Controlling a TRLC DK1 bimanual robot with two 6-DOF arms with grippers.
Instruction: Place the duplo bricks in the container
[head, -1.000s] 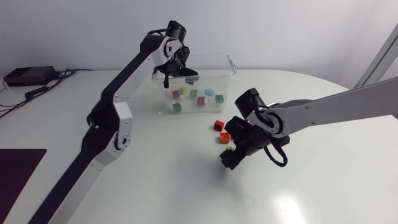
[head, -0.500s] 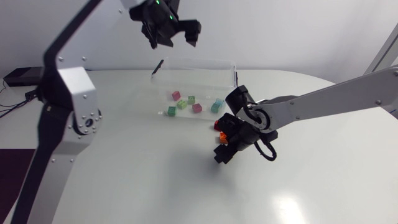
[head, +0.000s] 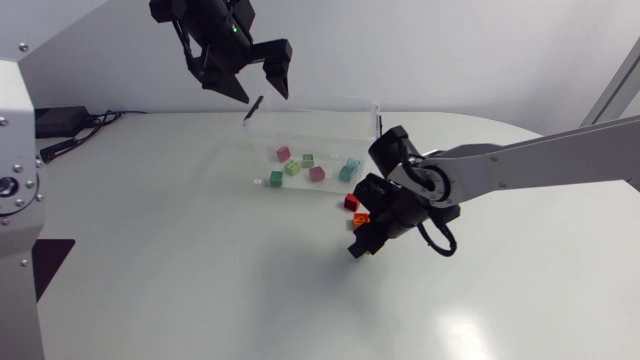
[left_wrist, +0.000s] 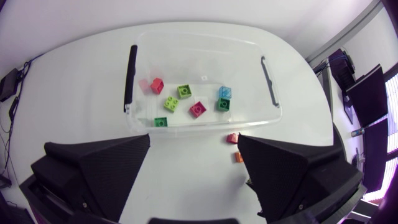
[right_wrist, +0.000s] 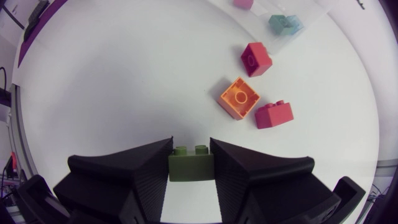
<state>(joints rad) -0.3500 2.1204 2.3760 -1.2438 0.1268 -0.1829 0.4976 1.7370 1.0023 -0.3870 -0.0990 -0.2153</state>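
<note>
An olive-green duplo brick (right_wrist: 191, 163) is gripped between the fingers of the right gripper (head: 362, 245) on the near side of the clear container (head: 320, 100). An orange brick (right_wrist: 239, 97) and two red bricks (right_wrist: 255, 59) lie just beside it on the white table (head: 200, 260) — several more, pink, green and blue, sit inside the container. The left gripper (head: 262, 85) is held high over the container's far-left corner, fingers spread wide and empty — from overhead the gripped brick is hard to make out.

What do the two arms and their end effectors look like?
Left arm: white link with screws, black wrist. Right arm: silver-grey link, black joints, black cable loop at the wrist. The left end effector and right end effector are matte black, each with two broad wedge-shaped fingers.
</note>
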